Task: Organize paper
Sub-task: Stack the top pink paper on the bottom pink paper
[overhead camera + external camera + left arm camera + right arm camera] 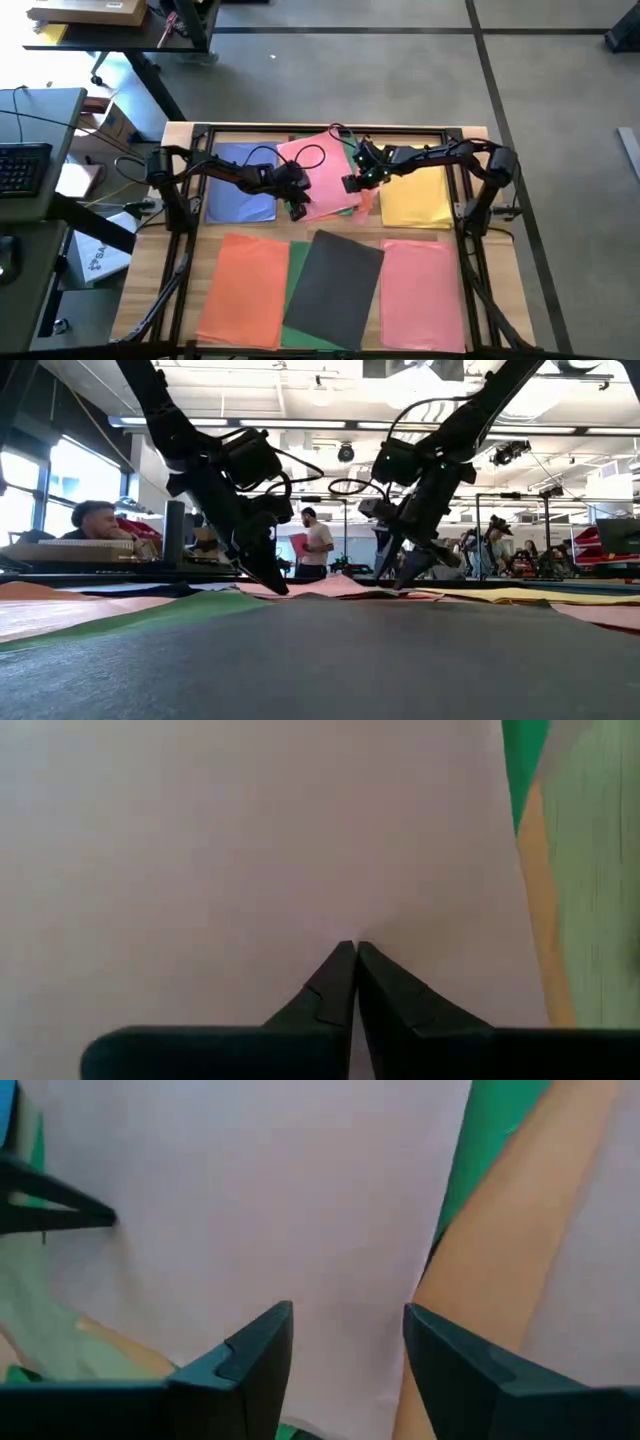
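Observation:
A pink sheet of paper (318,168) lies askew at the table's far middle, over a green sheet (492,1140) and an orange sheet (500,1250). My left gripper (297,207) is shut, its tips down on the pink sheet's near-left part (300,840). My right gripper (352,184) stands open at the pink sheet's near-right edge (300,1190), fingers pointing down. Other paper lies flat: blue (240,185), yellow (415,195), orange (245,290), dark grey (335,285) over green (297,265), and pink (420,290). My left gripper has its shut fingertips (345,965) set down on the pink sheet's upper face (355,925), coming from above at a slant from the table's left. The sheet lies flat under them. My right gripper's open fingers (260,1345) stand over the pink sheet; whether they touch it I cannot tell.
A dark frame (320,130) runs along the table's far edge, with the arm bases at both sides. A desk with a keyboard (22,165) stands left of the table. People show in the room beyond, in the low view.

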You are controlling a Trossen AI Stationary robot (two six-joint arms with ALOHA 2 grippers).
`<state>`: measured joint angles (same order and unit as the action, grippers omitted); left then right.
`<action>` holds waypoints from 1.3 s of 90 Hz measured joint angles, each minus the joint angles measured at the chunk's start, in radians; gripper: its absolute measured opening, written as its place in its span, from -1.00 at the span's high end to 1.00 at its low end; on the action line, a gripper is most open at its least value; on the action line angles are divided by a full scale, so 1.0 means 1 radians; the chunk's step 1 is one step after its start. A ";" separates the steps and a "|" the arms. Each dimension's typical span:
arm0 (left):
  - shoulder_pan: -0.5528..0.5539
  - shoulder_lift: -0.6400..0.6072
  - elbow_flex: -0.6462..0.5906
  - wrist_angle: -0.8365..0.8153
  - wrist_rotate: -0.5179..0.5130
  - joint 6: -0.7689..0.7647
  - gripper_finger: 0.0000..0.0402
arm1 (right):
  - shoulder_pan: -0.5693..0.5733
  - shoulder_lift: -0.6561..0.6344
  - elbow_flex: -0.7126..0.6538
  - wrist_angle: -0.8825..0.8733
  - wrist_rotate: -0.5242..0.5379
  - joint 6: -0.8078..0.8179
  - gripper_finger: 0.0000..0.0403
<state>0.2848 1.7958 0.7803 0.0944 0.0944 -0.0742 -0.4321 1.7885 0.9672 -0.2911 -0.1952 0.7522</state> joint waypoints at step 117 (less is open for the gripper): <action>-0.030 0.000 0.000 0.014 0.053 0.243 1.00 | -0.294 0.165 0.235 0.079 -0.075 -0.254 0.29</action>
<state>0.2546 1.7958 0.7799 0.1085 0.1474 0.1692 -0.7263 1.9532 1.2017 -0.2120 -0.2700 0.4978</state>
